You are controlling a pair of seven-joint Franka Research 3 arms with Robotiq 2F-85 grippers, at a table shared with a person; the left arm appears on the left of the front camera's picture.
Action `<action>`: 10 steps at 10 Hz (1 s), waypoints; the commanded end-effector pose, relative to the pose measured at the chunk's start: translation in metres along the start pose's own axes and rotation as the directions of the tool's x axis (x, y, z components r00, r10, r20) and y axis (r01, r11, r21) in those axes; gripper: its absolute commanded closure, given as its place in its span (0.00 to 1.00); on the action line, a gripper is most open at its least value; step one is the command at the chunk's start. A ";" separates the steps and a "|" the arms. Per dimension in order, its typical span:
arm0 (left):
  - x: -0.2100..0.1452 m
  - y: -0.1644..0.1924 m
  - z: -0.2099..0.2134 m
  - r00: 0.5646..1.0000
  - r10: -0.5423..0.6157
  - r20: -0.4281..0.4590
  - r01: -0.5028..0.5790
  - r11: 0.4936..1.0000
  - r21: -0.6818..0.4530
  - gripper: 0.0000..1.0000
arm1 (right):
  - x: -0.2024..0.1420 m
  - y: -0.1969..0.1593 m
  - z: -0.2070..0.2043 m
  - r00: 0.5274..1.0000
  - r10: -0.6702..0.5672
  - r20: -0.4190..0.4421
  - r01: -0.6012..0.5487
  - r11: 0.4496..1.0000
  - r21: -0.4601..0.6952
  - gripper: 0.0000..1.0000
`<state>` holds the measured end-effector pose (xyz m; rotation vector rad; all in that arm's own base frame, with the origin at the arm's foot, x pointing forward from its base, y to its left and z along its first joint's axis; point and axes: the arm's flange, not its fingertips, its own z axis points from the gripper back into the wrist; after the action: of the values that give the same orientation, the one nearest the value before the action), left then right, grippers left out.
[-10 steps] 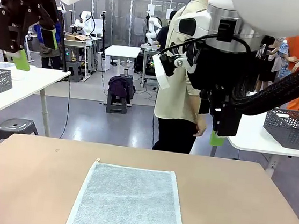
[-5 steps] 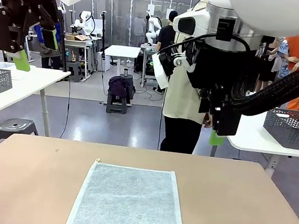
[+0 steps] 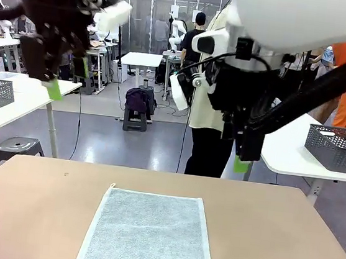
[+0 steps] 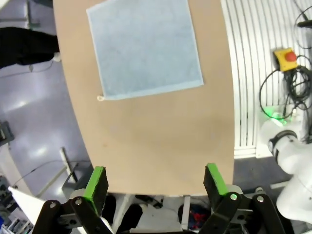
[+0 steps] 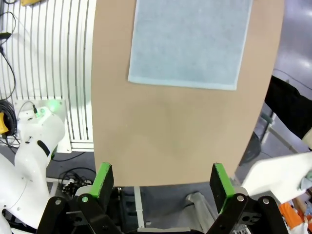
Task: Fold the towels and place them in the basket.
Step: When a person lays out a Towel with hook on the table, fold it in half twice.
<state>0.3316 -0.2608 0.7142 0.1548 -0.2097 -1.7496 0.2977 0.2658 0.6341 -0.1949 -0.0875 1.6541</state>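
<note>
Front view: blue-grey towel (image 3: 148,236) lies flat, unfolded, mid table (image 3: 26,206), set back from robot's edge. Left gripper (image 4: 156,179) & right gripper (image 5: 163,178) both spread wide, holding nothing, up above tabletop.

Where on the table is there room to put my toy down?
Bare tabletop lies left of the towel, right of it out to the table's edge, and in the strip past its far hem. Only the middle is taken, by the towel itself.
</note>
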 end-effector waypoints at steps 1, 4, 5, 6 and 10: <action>0.005 0.013 -0.030 0.998 -0.023 0.066 0.025 0.999 -0.029 0.00 | 0.003 -0.022 -0.016 0.998 0.033 0.049 -0.036 0.998 0.058 0.00; 0.004 0.026 -0.065 0.995 0.025 0.098 -0.016 0.996 -0.087 0.00 | 0.000 -0.043 -0.048 0.997 -0.011 0.073 0.001 0.992 0.128 0.00; -0.001 0.027 -0.074 0.991 0.036 0.126 -0.024 0.995 -0.099 0.00 | -0.005 -0.047 -0.056 0.996 -0.017 0.089 0.004 0.989 0.149 0.00; -0.005 0.028 -0.085 0.988 0.051 0.144 -0.034 0.992 -0.120 0.00 | -0.010 -0.052 -0.064 0.993 -0.025 0.116 0.005 0.986 0.167 0.00; 0.022 0.032 -0.157 0.989 0.098 0.112 -0.072 0.974 -0.213 0.00 | -0.006 -0.069 -0.118 0.982 -0.056 0.179 0.007 0.965 0.262 0.00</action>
<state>0.3896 -0.2852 0.5846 -0.1120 -0.1209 -1.7002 0.3822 0.2575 0.5436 0.1201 -0.0012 1.6164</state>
